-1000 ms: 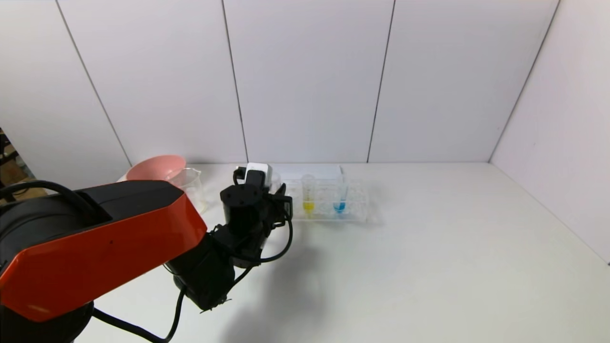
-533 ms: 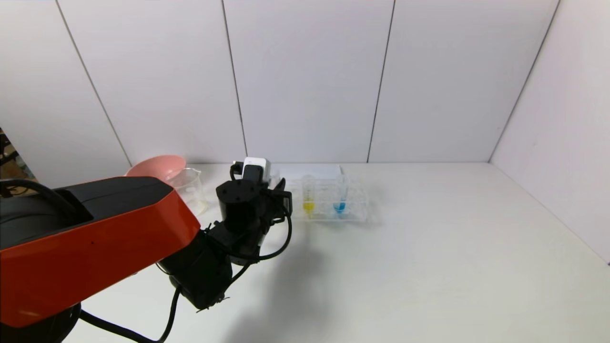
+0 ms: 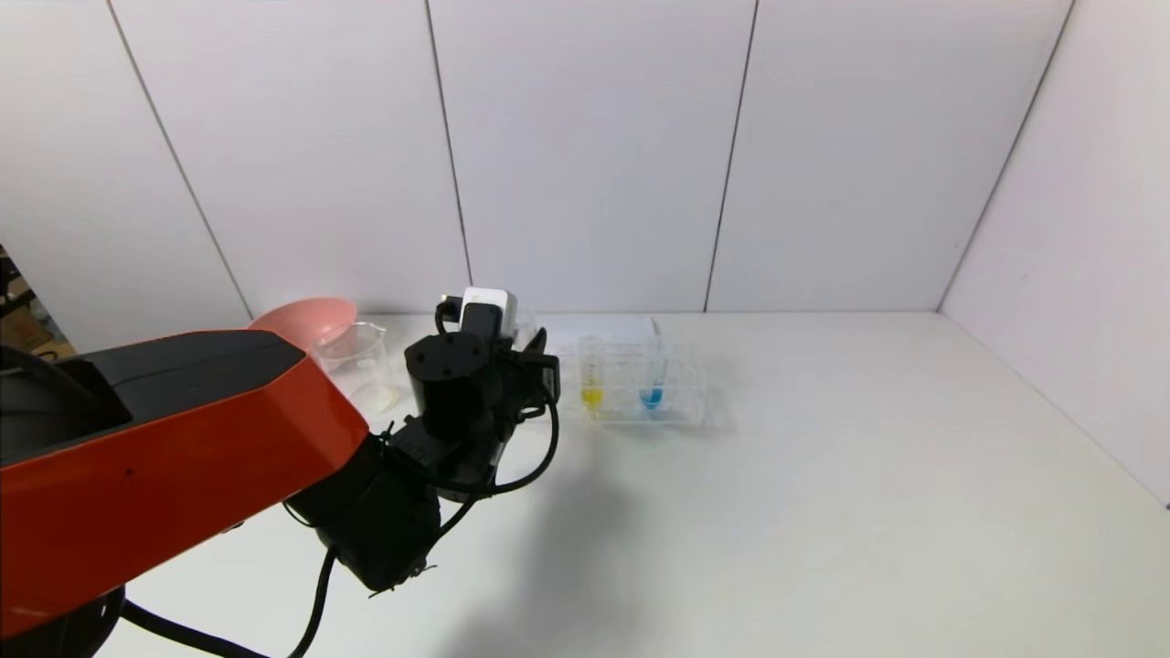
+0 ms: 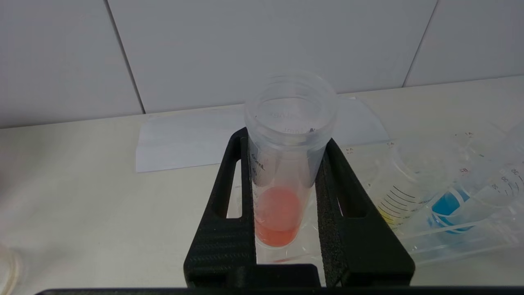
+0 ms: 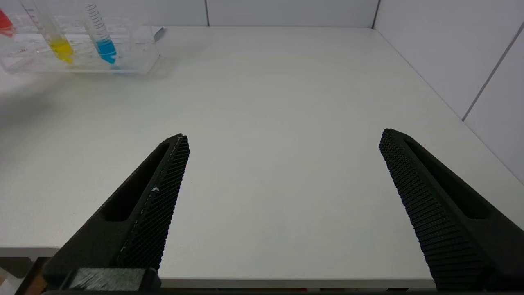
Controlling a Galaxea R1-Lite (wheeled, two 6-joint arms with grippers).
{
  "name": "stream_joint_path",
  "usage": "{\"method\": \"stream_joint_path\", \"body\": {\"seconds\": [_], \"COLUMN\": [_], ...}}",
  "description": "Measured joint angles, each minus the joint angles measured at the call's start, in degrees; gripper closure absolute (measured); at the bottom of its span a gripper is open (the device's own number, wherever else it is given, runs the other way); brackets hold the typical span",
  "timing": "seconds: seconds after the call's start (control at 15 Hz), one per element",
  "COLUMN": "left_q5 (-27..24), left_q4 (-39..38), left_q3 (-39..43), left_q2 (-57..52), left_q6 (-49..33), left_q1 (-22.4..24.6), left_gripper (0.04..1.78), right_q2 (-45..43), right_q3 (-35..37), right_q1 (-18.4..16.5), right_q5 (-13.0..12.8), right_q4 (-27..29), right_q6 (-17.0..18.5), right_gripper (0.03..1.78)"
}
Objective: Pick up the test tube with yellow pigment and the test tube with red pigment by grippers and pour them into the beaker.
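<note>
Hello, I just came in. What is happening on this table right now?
The left gripper is closed on the test tube with red pigment, held upright beside the clear rack. The test tube with yellow pigment and a blue tube stand in the rack. The beaker waits to the robot's left, in front of a pink bowl; nothing is being poured. The right gripper is open, over bare table, far from the rack.

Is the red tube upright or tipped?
Upright: in the left wrist view the red tube stands mouth-up, liquid at its bottom, clamped in the left end effector.
</note>
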Motion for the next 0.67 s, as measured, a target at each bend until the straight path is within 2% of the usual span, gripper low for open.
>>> {"method": "stream_joint_path", "body": {"seconds": [0.67], "left_q5": [0.24], "left_q4": [0.13], "left_q3": [0.26], "left_q2": [-2.77], "left_q6": [2.19], "left_q1": [-0.05], "left_gripper": [1.38], "right_q2": [0.00], "right_q3": [0.00], "right_q1": [0.00], "right_q5": [0.00], "right_q4": [0.00], "right_q6": [-0.02], "right_gripper": [0.11]}}
